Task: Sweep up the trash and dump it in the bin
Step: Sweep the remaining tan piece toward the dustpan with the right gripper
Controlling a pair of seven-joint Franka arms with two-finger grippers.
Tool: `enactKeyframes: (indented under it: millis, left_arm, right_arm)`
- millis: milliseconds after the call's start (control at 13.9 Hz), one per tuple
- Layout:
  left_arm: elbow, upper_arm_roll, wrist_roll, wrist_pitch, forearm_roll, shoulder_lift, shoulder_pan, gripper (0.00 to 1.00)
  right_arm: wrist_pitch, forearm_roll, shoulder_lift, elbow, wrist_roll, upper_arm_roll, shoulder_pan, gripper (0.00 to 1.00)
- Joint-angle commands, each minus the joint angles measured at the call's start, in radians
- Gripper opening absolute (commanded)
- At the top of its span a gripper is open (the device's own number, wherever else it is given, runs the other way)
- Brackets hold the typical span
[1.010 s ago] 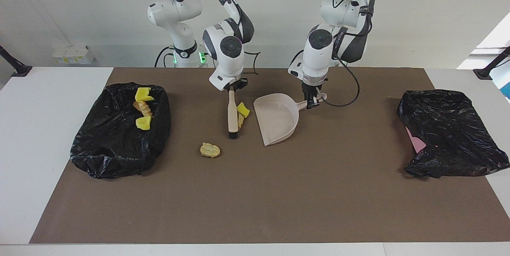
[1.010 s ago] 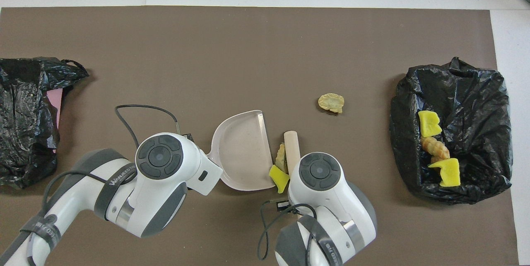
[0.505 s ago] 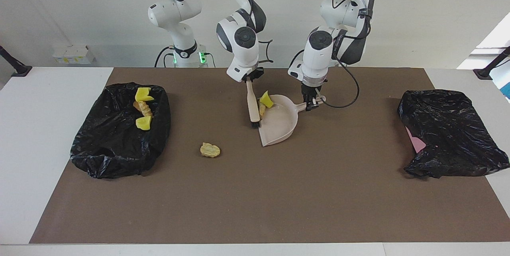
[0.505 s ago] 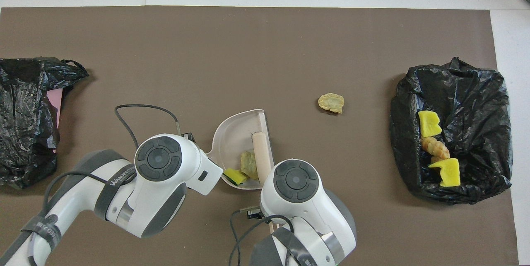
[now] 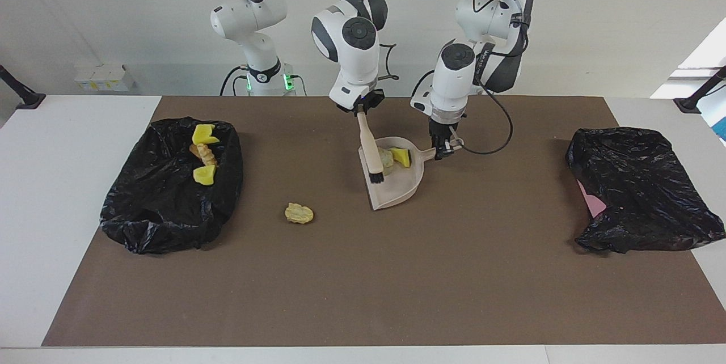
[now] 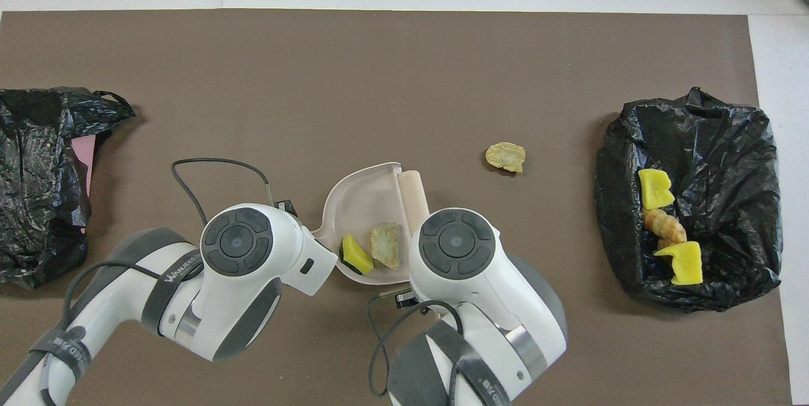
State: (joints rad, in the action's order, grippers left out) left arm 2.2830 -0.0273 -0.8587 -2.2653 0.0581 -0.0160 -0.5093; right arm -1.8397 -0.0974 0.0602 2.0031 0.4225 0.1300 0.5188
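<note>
You are looking at a brown mat (image 5: 363, 273) with a beige dustpan (image 5: 397, 185) near its middle, the landmark for everything here. Your left gripper (image 5: 445, 145) is clenched on the dustpan's handle, at the end nearer the robots. Your right gripper (image 5: 361, 108) is clenched on the top of a brush (image 5: 371, 151), which slants down so its dark bristles sit at the dustpan's open edge. Two pieces of trash lie inside the dustpan: a yellow chunk (image 6: 357, 255) with a dark green face and a tan chunk (image 6: 385, 246) just beside it, both just beside the bristles and near the left gripper. One more tan piece (image 5: 299, 213) lies on the mat, apart from the dustpan, toward the right arm's end and farther from the robots. Past it, a black bag (image 5: 170, 194) holds three more yellow and orange-brown chunks (image 5: 203, 154). Another black bag (image 5: 641, 188) lies well apart from the dustpan, toward the left arm's end.
</note>
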Motion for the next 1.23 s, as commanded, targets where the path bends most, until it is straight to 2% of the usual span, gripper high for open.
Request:
enactKeyframes:
  millis: [0,289,505,794,938,1154]
  left_arm:
    - [0.019,0.003,-0.003,-0.03,0.019,-0.007,0.02,0.0]
    - [0.016,0.003,0.004,-0.022,0.019,-0.007,0.021,0.0]
    - [0.015,0.003,0.009,-0.025,0.019,-0.005,0.02,0.0]
    - [0.015,0.004,0.016,-0.02,0.019,-0.005,0.018,0.0]
    - [0.015,0.004,0.026,-0.019,0.019,-0.005,0.018,0.0]
    - [0.015,0.003,0.063,-0.014,0.019,-0.007,0.012,0.0]
  right_arm:
    - [0.023,0.083,0.05,-0.049,-0.102,0.005,-0.104,0.0]
    - [0.086,0.257,0.157,-0.202,-0.177,0.002,-0.244,0.0]
    - [0.065,0.404,0.201,-0.214,-0.261,0.006,-0.318,0.0]
    - [0.06,0.423,0.285,-0.26,-0.263,0.005,-0.33,0.0]
    - [0.037,0.407,0.286,-0.247,-0.269,0.006,-0.362,0.0]
    - [0.056,0.348,0.268,-0.182,-0.28,0.013,-0.33,0.0]
